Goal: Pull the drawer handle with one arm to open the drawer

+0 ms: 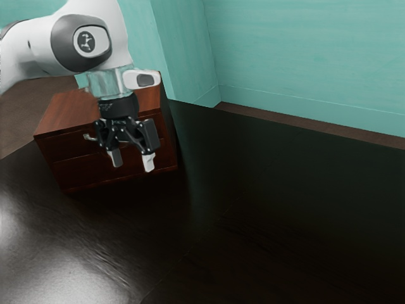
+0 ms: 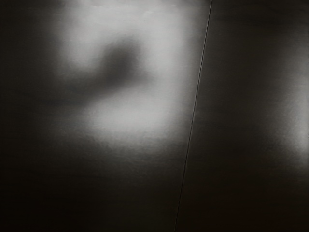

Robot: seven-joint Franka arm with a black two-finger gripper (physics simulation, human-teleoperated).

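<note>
**Gripper spread wide in front of the cabinet, nothing held**

Exterior view: my arm point(image 1: 76, 41) comes in from the upper left and points the gripper point(image 1: 131, 162) straight down. Its fingers point(image 1: 148, 163) stand apart and released, with nothing between them. Right behind the hand in this picture sits the red-brown wooden cabinet point(image 1: 63, 117), resting on the dark glossy table point(image 1: 272, 221) near the teal wall point(image 1: 304, 50). The cabinet face shows two fronts, one above the other. The upper drawer point(image 1: 66, 144) lies at the height of the gripper body, and as far as I can tell it sits flush with the face. A small silvery piece just to the exterior view's left of the gripper body looks like the handle point(image 1: 88, 135); most of it is covered by the hand. The white fingertips hang lower, over the bottom front. I cannot tell whether any finger touches the wood or the handle.

Wrist view: I look at the dark table point(image 2: 251, 145) surface under the hand. A thin seam point(image 2: 193, 116) runs across it, and a pale blurred glare point(image 2: 130, 116) with a darker smudge inside lies beside the seam.
</note>
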